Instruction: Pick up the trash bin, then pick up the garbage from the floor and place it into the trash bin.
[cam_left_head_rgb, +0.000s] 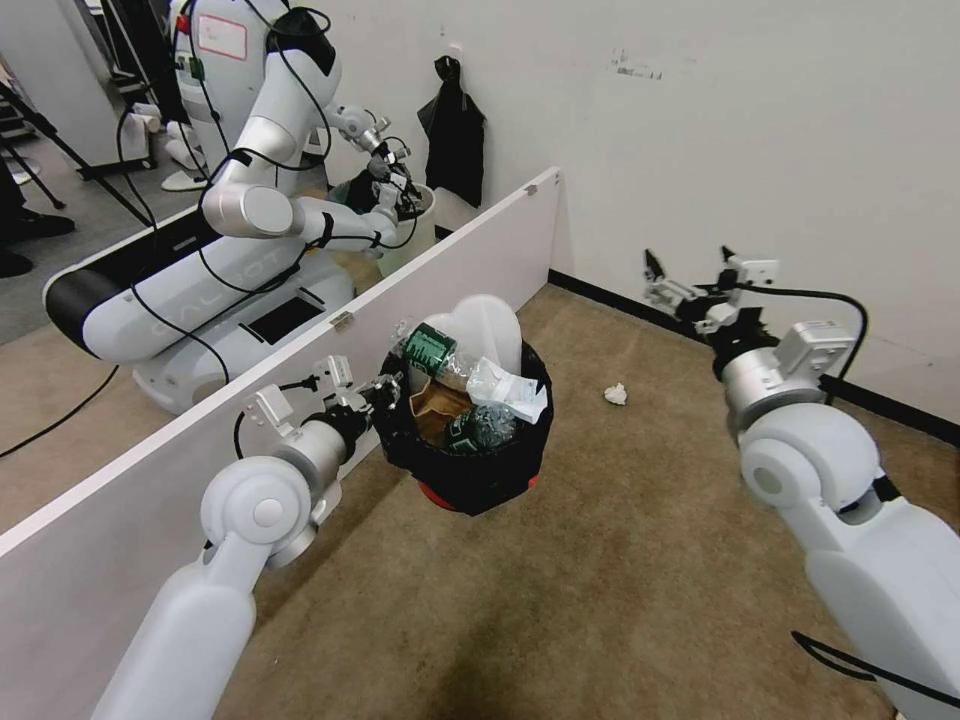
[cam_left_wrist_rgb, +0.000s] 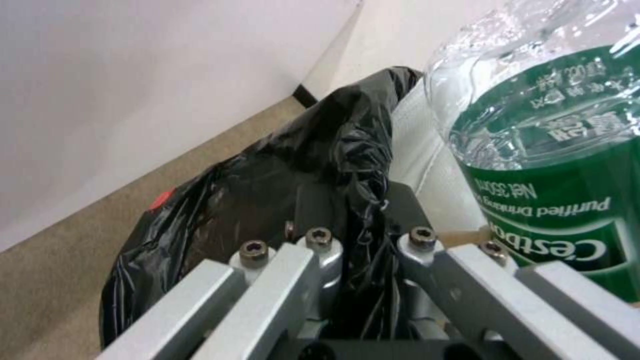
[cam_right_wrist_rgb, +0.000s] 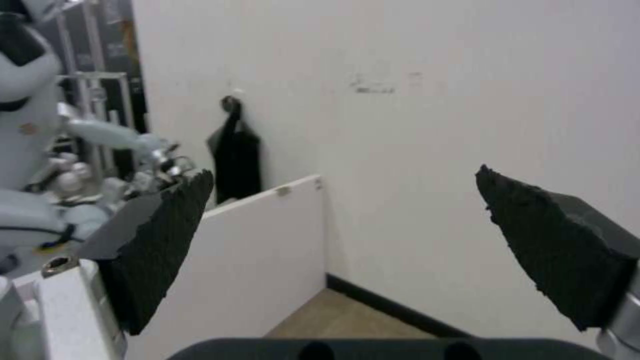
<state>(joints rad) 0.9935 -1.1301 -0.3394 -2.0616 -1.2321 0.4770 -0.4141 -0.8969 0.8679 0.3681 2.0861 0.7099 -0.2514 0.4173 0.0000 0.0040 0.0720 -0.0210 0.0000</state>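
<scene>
trash bin (cam_left_head_rgb: 470, 470) is held off the floor (cam_left_head_rgb: 620, 560) by its bag-draped rim, clenched in the left gripper (cam_left_head_rgb: 385, 392), beside the white partition (cam_left_head_rgb: 200, 440). garbage (cam_left_head_rgb: 470, 385) is heaped inside. one white paper wad (cam_left_head_rgb: 615, 394) is left on carpet, just right of the bin. right gripper (cam_left_head_rgb: 690, 275) is raised, spread, nothing grasped.

The beige carpet floor (cam_left_head_rgb: 620, 560) carries what looks like one white paper wad (cam_left_head_rgb: 615, 394) near the wall.

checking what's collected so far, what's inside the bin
Inside the bin, held up by the left gripper: two green-label bottles, a brown paper bag, a white slipper and a pale mask. Anything beneath them is covered.
</scene>
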